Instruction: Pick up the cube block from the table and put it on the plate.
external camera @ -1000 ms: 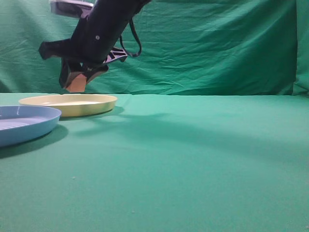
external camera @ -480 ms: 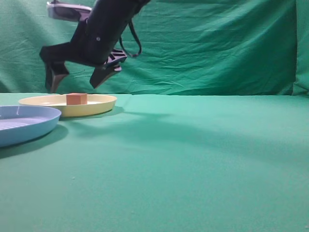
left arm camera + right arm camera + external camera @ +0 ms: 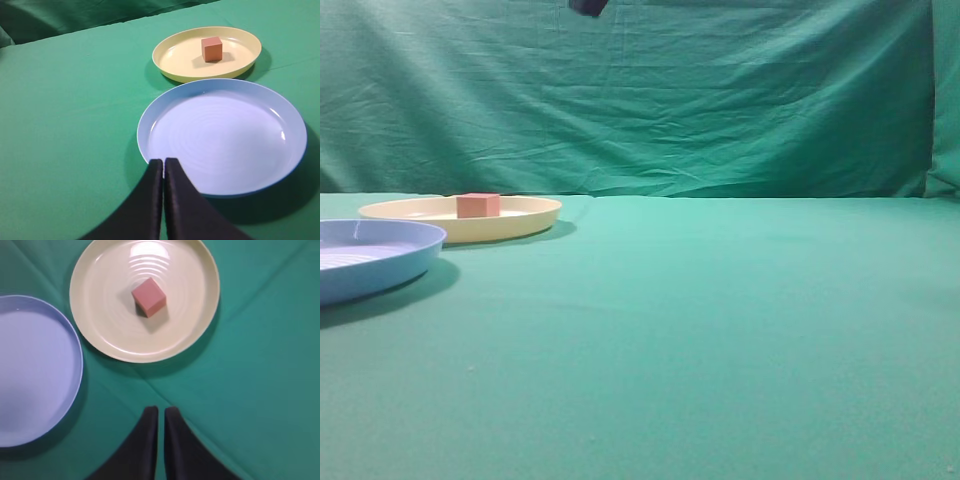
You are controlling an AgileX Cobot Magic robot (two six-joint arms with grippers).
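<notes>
The cube block (image 3: 478,205) rests on the cream plate (image 3: 525,215) at the left of the green table (image 3: 720,320). It sits near the plate's middle in the left wrist view (image 3: 212,49) and the right wrist view (image 3: 148,297). My right gripper (image 3: 161,409) is shut and empty, high above the cloth, just clear of the plate's (image 3: 105,335) near rim. Only a dark bit of that arm (image 3: 588,6) shows at the top of the exterior view. My left gripper (image 3: 163,161) is shut and empty, at the near rim of the blue plate, far from the cream plate (image 3: 240,67).
A light blue plate (image 3: 375,258) lies at the left front, right beside the cream plate; it also shows in the left wrist view (image 3: 225,145) and the right wrist view (image 3: 30,375). Green cloth hangs behind the table.
My right gripper let go of the cube, which now sits on the cream plate. The arm then rose out of the exterior view and its fingers closed.
</notes>
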